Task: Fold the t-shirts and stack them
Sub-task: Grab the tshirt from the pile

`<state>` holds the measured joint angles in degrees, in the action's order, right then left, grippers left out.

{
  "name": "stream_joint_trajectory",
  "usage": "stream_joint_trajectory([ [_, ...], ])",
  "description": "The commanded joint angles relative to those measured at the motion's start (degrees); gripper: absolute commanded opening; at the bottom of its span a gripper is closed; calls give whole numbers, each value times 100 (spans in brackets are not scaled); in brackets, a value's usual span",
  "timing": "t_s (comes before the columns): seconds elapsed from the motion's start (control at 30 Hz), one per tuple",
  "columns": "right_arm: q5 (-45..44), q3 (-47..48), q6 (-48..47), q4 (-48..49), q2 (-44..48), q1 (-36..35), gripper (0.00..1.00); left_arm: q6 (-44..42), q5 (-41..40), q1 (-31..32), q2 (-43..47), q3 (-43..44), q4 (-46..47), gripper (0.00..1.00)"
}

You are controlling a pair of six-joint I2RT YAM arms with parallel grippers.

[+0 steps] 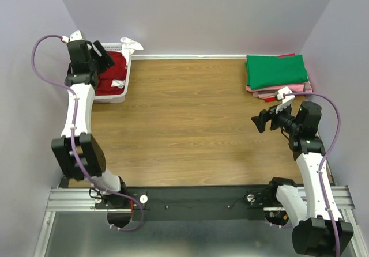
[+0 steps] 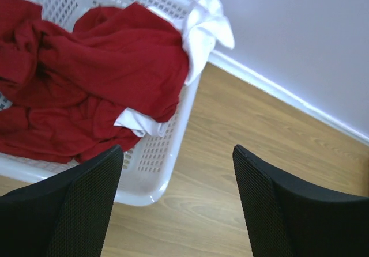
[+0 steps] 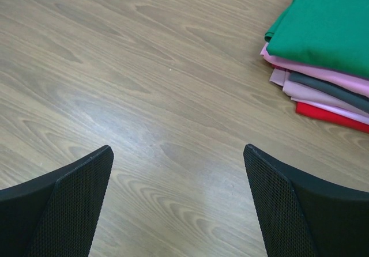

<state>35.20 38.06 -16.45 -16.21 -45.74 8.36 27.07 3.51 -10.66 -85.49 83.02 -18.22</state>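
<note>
The left gripper (image 2: pixel 179 153), jaws apart and empty, hangs over the white lattice basket (image 2: pixel 153 159) at its rim. A dark red t-shirt (image 2: pixel 86 90) lies crumpled inside and a white t-shirt (image 2: pixel 204 21) drapes the corner. The right gripper (image 3: pixel 179 150), jaws wide, hovers over bare table (image 1: pixel 184 124) near the green-topped folded stack (image 1: pixel 277 71) at the far right edge.

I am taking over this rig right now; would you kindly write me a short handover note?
Left gripper: open, empty, over the white lattice basket.
Right gripper: open, empty, over bare table beside the folded stack.
In the basket, far left: crumpled dark red t-shirt and a white garment.
Done: stack at far right, green t-shirt on top.
Left: fold and stack what is in the basket.
</note>
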Motion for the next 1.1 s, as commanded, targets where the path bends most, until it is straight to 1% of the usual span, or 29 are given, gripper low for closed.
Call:
stream_joint_trajectory([
  [0.0,127,61,-78,-146,-5,17,100,-61,-19,-261,-818,556,-200,81],
  [0.1,110,78,-78,-163,-41,17,100,35,159,-367,-1713,1213,-77,79],
  [0.13,110,78,-87,-163,-49,17,100,70,124,-358,-1716,1216,-77,79],
  [0.17,127,78,-78,-172,-67,25,100,131,98,-367,-2064,1521,-129,79],
  [0.2,127,78,-78,-172,-93,17,100,280,-68,-376,-2242,1654,-164,79],
  [0.23,136,87,-78,-181,-120,17,100,447,-244,-367,-2583,1969,-330,79],
  [0.27,136,96,-78,-190,-163,25,100,849,-767,-376,-3013,2294,-488,80],
  [0.3,127,105,-69,-199,-199,17,100,1105,-825,-367,-3252,2489,-533,80],
  [0.43,127,114,-78,-216,-278,17,100,1766,-1027,-367,-3877,3122,-884,81],
  [0.47,127,122,-69,-216,-295,17,100,1888,-1193,-367,-4139,3280,-1138,81],
  [0.5,127,131,-78,-216,-313,17,100,2099,-1290,-367,-4290,3604,-1271,80],
  [0.6,119,140,-78,-234,-340,25,100,2145,-1283,-358,-4755,4123,-1561,78],
  [0.63,110,140,-87,-243,-357,17,100,2153,-1195,-358,-4827,4195,-1588,75],
  [0.67,110,140,-78,-243,-366,17,100,2162,-1160,-358,-4880,4222,-1588,72],
  [0.7,92,149,-78,-243,-366,17,100,2162,-1133,-358,-4933,4213,-1571,59],
  [0.73,92,149,-87,-243,-375,17,100,2145,-1090,-358,-4933,4196,-1545,49],
  [0.77,84,149,-87,-251,-383,17,100,2040,-1019,-367,-4916,4196,-1475,35],
  [0.8,83,149,-87,-251,-383,17,100,1970,-984,-376,-4889,4196,-1431,13],
  [0.83,83,149,-87,-251,-392,17,100,1908,-940,-367,-4828,4170,-1395,5],
  [0.87,83,149,-87,-251,-392,17,100,1838,-931,-367,-4767,4169,-1343,0],
  [0.97,110,149,-95,-260,-392,25,100,1495,-992,-358,-4293,4091,-1045,0],
  [1.0,127,149,-95,-260,-375,25,100,1294,-1001,-358,-3917,3934,-948,0],
  [1.07,127,140,-104,-260,-375,25,100,1100,-984,-349,-3485,3670,-702,0],
])
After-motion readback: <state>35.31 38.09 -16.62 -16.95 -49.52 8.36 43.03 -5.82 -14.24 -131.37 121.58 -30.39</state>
